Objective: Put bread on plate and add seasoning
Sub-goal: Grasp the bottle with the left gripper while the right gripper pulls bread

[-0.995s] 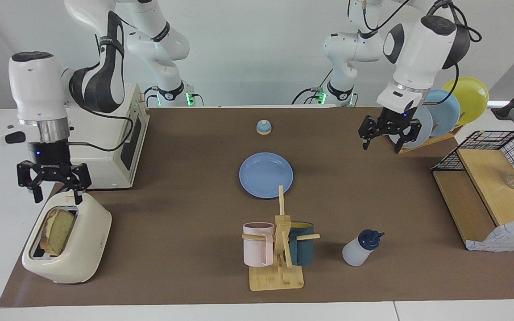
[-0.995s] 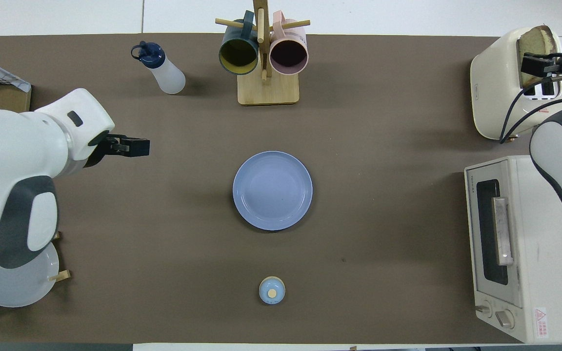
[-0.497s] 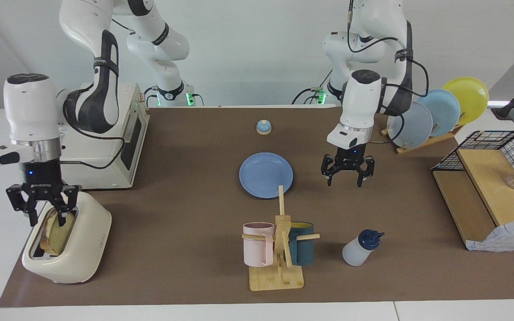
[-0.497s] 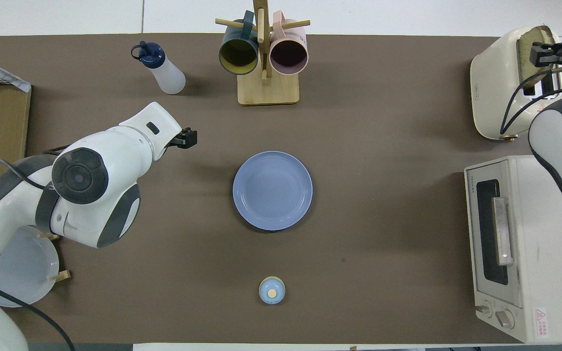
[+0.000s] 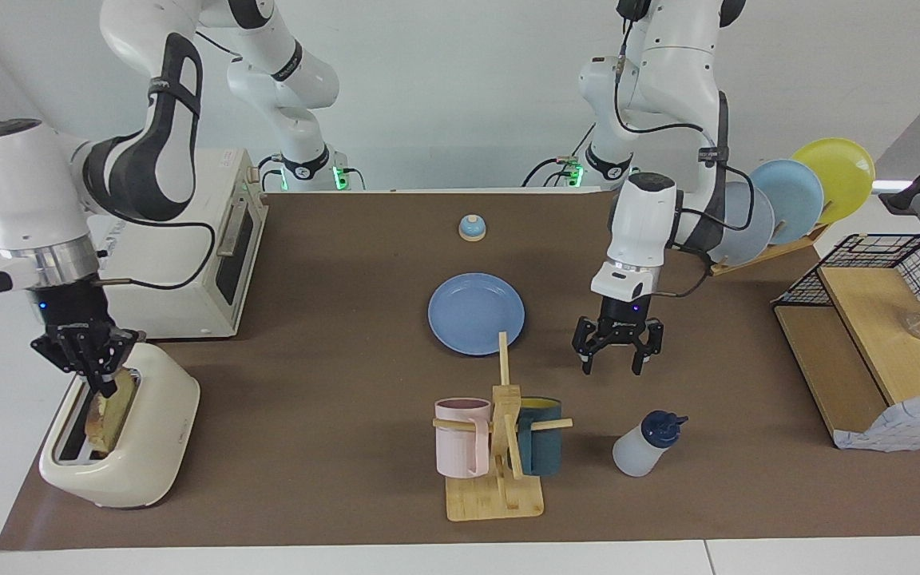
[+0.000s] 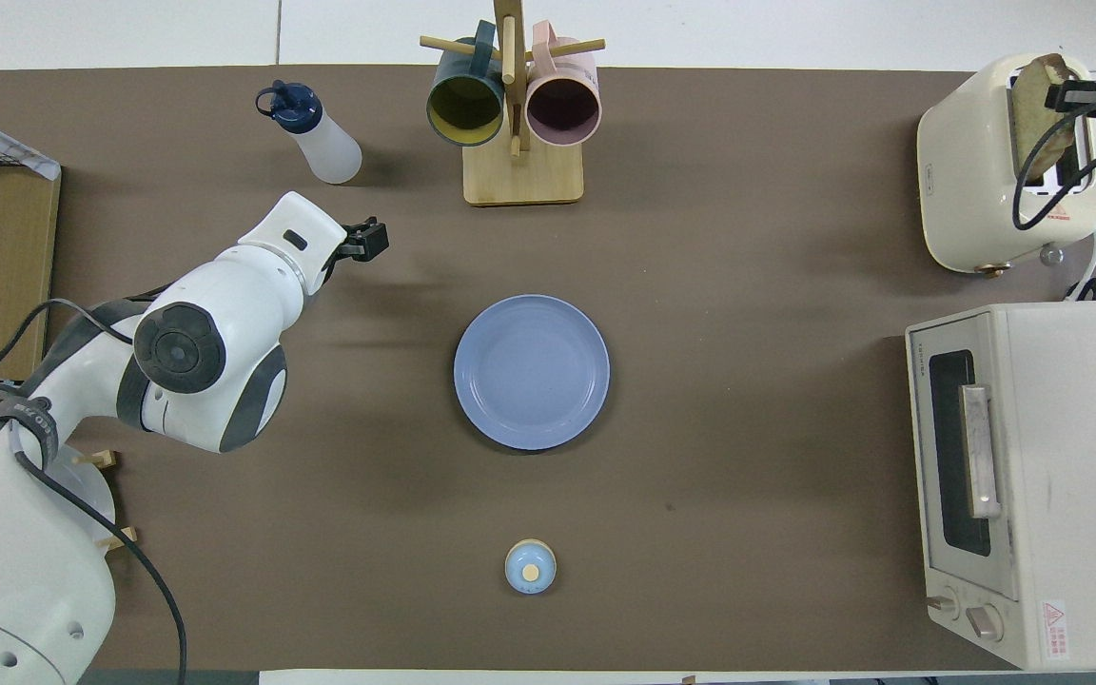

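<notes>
Bread [image 5: 109, 407] stands on edge in toaster [image 5: 120, 439], pinched by right gripper [image 5: 99, 385]

Bright even light, soft shadows, edges perhaps slightly warped

one slice of bread [image 5: 109, 407] is standing in one cream toaster [image 5: 120, 439]. one periwinkle plate [image 5: 476, 313] is lying on the mat, and three more plates [image 5: 795, 200] are leaning in one rack. two mugs [image 5: 500, 447] are hanging on one wooden mug tree [image 5: 504, 479]. one squeeze bottle [image 5: 644, 446], one bell [image 5: 472, 228] and one toaster oven [image 5: 188, 239] are sitting there too.
</notes>
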Action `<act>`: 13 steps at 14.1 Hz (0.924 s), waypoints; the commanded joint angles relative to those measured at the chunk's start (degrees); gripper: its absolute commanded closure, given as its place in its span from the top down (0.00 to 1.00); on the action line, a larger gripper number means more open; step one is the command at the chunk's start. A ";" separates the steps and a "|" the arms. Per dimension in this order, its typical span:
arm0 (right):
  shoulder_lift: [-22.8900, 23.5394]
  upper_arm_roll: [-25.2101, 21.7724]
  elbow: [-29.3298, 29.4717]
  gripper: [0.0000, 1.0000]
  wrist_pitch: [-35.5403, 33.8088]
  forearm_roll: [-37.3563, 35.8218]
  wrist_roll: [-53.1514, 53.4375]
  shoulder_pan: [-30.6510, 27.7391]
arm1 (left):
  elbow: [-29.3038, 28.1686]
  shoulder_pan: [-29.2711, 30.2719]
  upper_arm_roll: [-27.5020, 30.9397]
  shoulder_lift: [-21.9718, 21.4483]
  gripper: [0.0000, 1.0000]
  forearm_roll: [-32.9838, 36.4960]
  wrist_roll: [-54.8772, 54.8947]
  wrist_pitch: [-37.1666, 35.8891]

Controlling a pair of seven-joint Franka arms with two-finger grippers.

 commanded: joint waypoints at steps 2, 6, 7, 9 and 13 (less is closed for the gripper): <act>-0.30 1.04 10.42 0.00 -10.54 -6.12 -1.25 0.44 | 3.80 -2.56 3.93 4.01 1.00 1.26 -1.39 1.14; -3.12 4.54 12.45 0.00 -19.07 -7.57 -0.46 2.82 | 9.50 -6.70 9.03 7.79 1.00 1.26 -2.09 0.44; -3.82 5.95 12.19 0.00 -20.91 -6.77 -0.28 3.08 | 10.22 -6.71 9.04 8.58 1.00 1.26 -2.35 0.44; -5.23 7.27 9.83 0.00 -22.51 -6.50 5.99 7.89 | 11.45 -6.71 9.04 9.99 1.00 1.26 -2.53 0.44; -9.88 7.45 1.84 0.00 -22.17 -6.33 37.81 20.90 | 16.02 -5.92 9.13 13.16 1.00 1.17 -2.44 0.35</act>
